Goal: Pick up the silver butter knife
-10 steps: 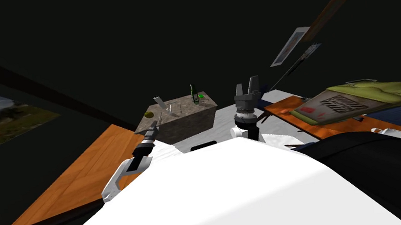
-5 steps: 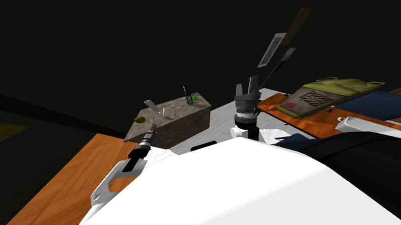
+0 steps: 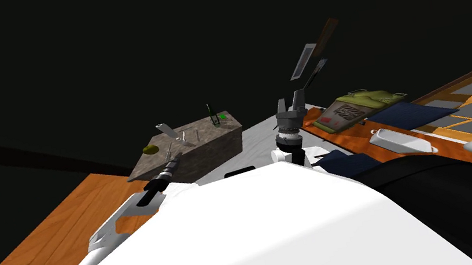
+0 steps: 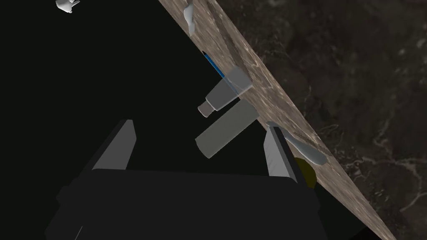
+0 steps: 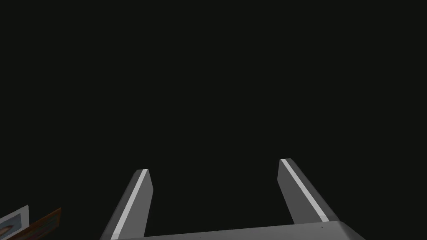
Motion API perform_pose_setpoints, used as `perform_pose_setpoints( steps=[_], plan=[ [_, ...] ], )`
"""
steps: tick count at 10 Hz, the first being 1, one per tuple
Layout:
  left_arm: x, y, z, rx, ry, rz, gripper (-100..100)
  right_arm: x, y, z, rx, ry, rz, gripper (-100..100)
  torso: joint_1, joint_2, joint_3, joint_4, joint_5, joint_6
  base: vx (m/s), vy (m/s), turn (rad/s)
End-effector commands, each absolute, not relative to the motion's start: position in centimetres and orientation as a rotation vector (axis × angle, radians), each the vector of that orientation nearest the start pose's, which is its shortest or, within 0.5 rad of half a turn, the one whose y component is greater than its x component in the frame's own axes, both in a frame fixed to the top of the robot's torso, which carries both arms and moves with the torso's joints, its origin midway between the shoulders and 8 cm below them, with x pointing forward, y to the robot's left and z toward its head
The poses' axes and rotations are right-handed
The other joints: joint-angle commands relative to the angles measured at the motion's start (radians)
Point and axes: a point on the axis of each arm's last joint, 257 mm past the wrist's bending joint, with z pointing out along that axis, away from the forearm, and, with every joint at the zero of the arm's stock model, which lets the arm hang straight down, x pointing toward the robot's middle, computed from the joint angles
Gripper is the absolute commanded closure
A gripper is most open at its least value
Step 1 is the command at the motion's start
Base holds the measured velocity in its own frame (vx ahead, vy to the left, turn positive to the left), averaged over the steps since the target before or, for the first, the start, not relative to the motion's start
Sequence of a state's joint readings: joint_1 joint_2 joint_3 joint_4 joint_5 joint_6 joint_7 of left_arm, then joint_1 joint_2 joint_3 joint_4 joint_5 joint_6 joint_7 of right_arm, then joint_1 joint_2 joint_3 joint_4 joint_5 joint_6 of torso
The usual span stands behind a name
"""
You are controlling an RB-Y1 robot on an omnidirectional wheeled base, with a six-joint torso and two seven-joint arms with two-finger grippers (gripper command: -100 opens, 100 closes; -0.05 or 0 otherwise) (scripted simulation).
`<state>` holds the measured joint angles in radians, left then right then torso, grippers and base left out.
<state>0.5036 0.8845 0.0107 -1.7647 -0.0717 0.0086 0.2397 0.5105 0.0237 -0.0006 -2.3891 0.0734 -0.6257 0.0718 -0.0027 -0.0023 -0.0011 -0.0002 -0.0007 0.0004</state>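
On the brown-grey marbled stone block [image 3: 209, 149], a dark green bottle [image 3: 212, 115] stands upright and a clear grey bottle [image 4: 225, 92] juts from the top; I cannot tell what either holds. My left gripper [image 4: 199, 126], blades spread wide and empty, reaches low along the block's top edge. There the silver butter knife [image 4: 302, 148] lies flat just beside one finger, next to a small yellow-green ball [image 4: 308, 175]. My right gripper [image 5: 213, 166], also spread and empty, points upward beside the block.

The right gripper [image 5: 213, 165] is holding its two light grey fingers [image 5: 139, 200] well apart, rising in the frame's lower half against flat darkness.
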Motion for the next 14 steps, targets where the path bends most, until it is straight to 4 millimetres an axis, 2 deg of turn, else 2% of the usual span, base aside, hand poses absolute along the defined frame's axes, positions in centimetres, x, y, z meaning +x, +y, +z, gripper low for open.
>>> perform_pose_setpoints(
  steps=[1,2,3,5,6,8,9,14],
  plan=[
    [38.5,48.0,-28.1,-0.859,1.786,-0.516,-100,29.6,-26.2,8.8,0.423,0.493,1.226,0,0.000,0.000,0.000,0.000,0.000,0.000,0.041,-0.047,-0.097],
    [37.6,50.0,-29.2,-0.867,1.830,-0.448,-100,29.6,-26.2,8.8,0.423,0.493,1.225,0,0.001,0.000,0.000,0.000,0.000,-0.001,0.064,-0.056,-0.211],
    [37.6,50.0,-29.2,-0.865,1.830,-0.447,-100,29.6,-26.2,8.8,0.423,0.493,1.226,0,0.001,-0.001,-0.001,0.000,0.000,0.000,0.054,-0.047,-0.105],
    [35.5,53.8,-31.2,-0.888,1.901,-0.321,-100,29.6,-26.2,8.8,0.423,0.493,1.226,0,0.000,-0.002,-0.001,0.000,0.000,0.000,0.084,-0.071,-0.299],
    [35.6,54.1,-30.8,-0.871,1.908,-0.309,-100,29.6,-26.2,8.8,0.423,0.493,1.226,0,-0.001,-0.003,-0.002,-0.001,0.000,0.000,0.082,-0.056,-0.121],
    [33.6,57.9,-31.8,-0.873,1.973,-0.180,-100,29.6,-26.2,8.8,0.423,0.493,1.225,0,-0.001,-0.003,-0.002,-0.001,0.000,0.000,0.106,-0.068,-0.282],
    [33.5,58.1,-31.8,-0.870,1.975,-0.175,-100,29.6,-26.2,8.8,0.423,0.493,1.225,0,0.000,-0.005,-0.003,-0.001,0.000,0.000,0.108,-0.027,-0.113],
    [27.8,66.1,-32.9,-0.866,2.106,0.110,-100,29.6,-26.2,8.8,0.423,0.494,1.225,0,0.001,-0.009,-0.005,-0.002,0.000,0.000,0.159,-0.029,-0.273]
  ],
)
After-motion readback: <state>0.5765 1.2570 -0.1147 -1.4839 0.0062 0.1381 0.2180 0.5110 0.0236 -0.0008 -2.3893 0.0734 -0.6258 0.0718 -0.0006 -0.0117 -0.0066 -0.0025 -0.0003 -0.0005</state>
